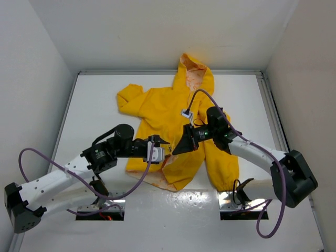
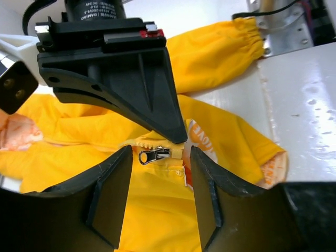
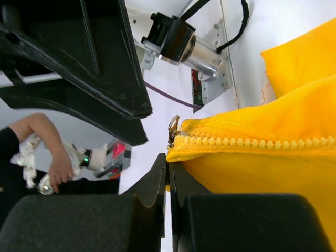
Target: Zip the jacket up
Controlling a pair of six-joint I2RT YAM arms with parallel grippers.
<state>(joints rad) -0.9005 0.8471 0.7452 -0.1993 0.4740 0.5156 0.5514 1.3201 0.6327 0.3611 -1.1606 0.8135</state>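
Jacket [image 1: 173, 113], bright yellow, lies spread on the middle of the table [image 1: 94, 94]. Its hood [image 1: 195, 73] reaches toward the far edge, one sleeve [image 1: 130, 98] points to the far-left corner, and the other sleeve [image 1: 223, 165] runs down toward the near-right. The bottom hem faces the near edge, and a turned-back flap there shows white lining [image 1: 157, 178] printed in orange.

Both arms meet over the lower front opening. The left gripper [image 1: 159, 147] comes in from the left with its fingers [image 2: 113, 189] apart. In the left wrist view the small metal zipper pull [image 2: 154, 155] sits in the gap between them, touching neither. The right gripper [image 1: 185, 143] comes in from the right, its tip just above that pull. In the right wrist view its fingers [image 3: 149, 184] are pressed together on the yellow edge at the end of the zipper teeth [image 3: 252, 142], just below the slider [image 3: 172, 128]. The fabric there is lifted off the table.
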